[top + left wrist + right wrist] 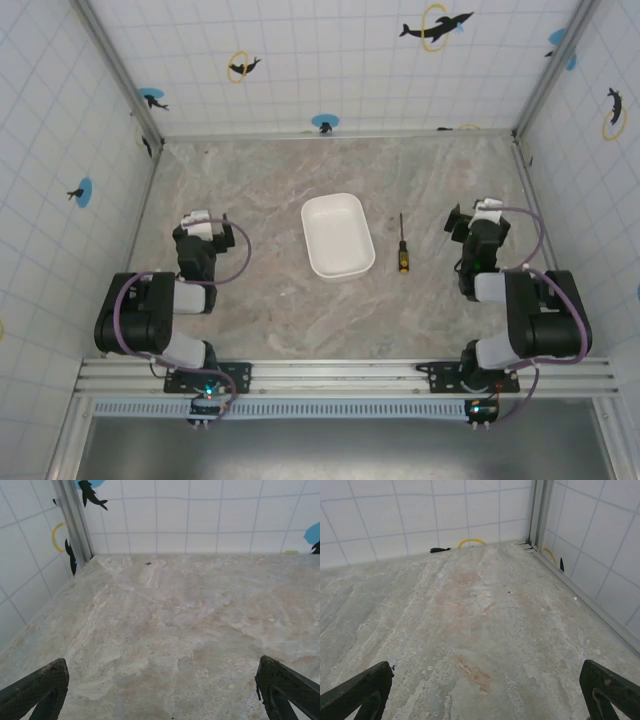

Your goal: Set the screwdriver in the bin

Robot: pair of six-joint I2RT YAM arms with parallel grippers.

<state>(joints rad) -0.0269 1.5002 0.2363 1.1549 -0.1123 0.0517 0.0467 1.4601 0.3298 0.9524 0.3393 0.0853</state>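
Screwdriver (402, 250): slim, with a dark shaft and a yellow-orange and black handle. It lies flat on the marbled desk (290, 310), about midway between the far and near edges. It is just beside the right rim of the bin (338, 236) and not touching it. The shaft points to the far edge, the handle to the near edge.

Bin: a white, shallow tray with rounded corners and nothing inside, at the desk's centre, slightly turned.

Left pincer (197, 217): toward the left edge, well apart from the bin. It is spread wide, with bare desk between its dark fingers (40, 690).

Right pincer (485, 208): toward the right edge, near the screwdriver but apart from it. It is likewise spread wide, its fingers (610, 690) at the lower corners of the wrist view.
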